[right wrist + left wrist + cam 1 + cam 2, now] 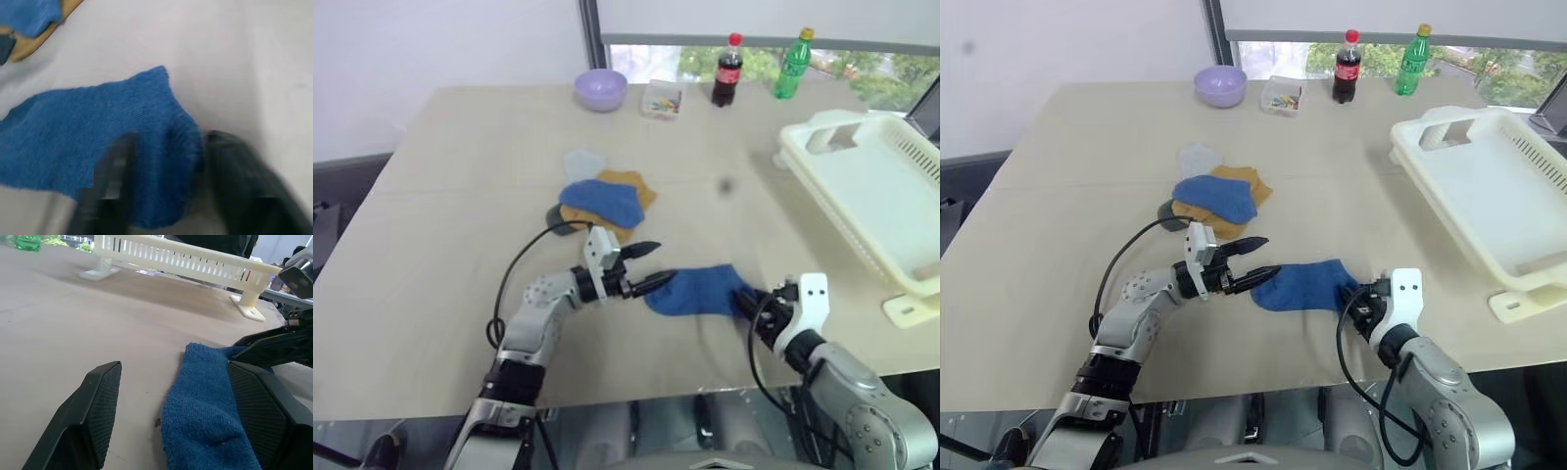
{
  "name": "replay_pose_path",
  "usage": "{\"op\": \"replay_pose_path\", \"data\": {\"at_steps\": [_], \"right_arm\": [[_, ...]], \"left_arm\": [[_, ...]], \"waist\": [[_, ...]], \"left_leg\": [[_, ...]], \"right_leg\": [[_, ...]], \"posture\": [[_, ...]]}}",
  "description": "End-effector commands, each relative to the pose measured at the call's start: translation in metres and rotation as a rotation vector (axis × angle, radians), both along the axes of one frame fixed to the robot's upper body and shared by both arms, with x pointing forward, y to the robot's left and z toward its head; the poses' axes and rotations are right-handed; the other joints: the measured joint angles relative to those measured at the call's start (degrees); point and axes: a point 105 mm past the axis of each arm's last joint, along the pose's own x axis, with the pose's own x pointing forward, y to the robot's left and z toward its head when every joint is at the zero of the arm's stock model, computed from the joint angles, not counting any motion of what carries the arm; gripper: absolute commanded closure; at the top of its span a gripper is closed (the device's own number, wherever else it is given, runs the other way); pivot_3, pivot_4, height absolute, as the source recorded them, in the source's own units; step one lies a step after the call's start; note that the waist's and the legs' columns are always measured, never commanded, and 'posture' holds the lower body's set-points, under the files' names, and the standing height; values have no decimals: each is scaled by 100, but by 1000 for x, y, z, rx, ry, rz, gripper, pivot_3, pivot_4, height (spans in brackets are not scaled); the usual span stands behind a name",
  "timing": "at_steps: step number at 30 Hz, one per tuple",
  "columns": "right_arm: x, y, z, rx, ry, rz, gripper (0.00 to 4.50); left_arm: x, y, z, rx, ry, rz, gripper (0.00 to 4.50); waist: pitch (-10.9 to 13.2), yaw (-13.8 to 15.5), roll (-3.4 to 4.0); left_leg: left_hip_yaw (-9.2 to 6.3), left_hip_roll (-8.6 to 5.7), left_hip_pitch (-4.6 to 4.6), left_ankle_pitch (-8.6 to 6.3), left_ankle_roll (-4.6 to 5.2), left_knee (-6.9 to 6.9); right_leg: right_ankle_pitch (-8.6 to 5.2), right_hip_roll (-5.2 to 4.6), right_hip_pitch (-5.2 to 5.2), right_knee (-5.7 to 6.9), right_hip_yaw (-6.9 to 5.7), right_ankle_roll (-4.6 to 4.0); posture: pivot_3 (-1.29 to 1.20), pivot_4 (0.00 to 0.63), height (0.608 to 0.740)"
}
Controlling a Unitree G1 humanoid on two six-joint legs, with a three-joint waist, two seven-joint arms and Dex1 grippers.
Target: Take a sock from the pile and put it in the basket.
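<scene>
Lower centre of frame: blue sock (698, 291) flat on desk (460, 176), long axis left-right, apart from pile (602, 201). Left hand (649, 266) open at its left end; right hand (751, 304) astride right end, jaws apart, not clamped. Basket (876, 186) upper right, nearer right hand.

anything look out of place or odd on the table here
One blue sock lies flat on the table apart from the pile, between the left claw and the right claw, not in the basket. The basket's near corner rests inside the table edge. Nothing looks spilled or damaged.
</scene>
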Motion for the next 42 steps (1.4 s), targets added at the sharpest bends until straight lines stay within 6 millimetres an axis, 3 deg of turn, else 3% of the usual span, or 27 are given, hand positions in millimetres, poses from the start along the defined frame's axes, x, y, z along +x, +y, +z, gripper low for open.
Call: {"op": "replay_pose_path", "data": {"at_steps": [1,7,14,19,24,30,42], "right_arm": [[-3,-4,24,-12,-110,87,1166],[-13,-19,40,-82,-195,261,1166],[-9,-30,51,-115,-273,325,1166],[-16,-26,60,-119,-330,445,1166],[-21,-23,70,-102,-378,510,1166],[-23,-24,75,-122,-391,520,1166],[-24,-24,74,-123,-398,469,1166]], "left_arm": [[-1,1,10,-12,-36,-7,833],[-2,6,12,-15,-45,16,833],[2,17,17,5,-89,76,833],[18,31,32,29,-176,217,833],[39,34,44,47,-243,353,833],[59,38,32,144,-264,475,833],[73,23,15,253,-241,490,833]], "waist": [[0,-2,0],[0,-1,0],[0,-1,-1],[1,7,-1],[2,64,-4],[2,90,-5],[2,141,-5]], "left_leg": [[0,0,0,0,0,0],[-3,0,1,0,0,0],[-1,0,3,0,0,1],[-1,0,3,0,0,2],[-7,-1,4,0,0,12],[-6,-3,6,0,0,17],[-7,-3,3,0,0,20]], "right_leg": [[0,0,0,-1,0,0],[-1,3,1,0,-2,5],[-2,3,1,2,0,7],[1,3,1,3,1,8],[11,2,14,2,-7,18],[21,2,18,2,-6,9],[23,1,18,3,-8,8]], "posture": [[0,150,740],[0,150,740],[0,150,740],[0,150,740],[0,150,740],[0,150,740],[0,150,740]]}}
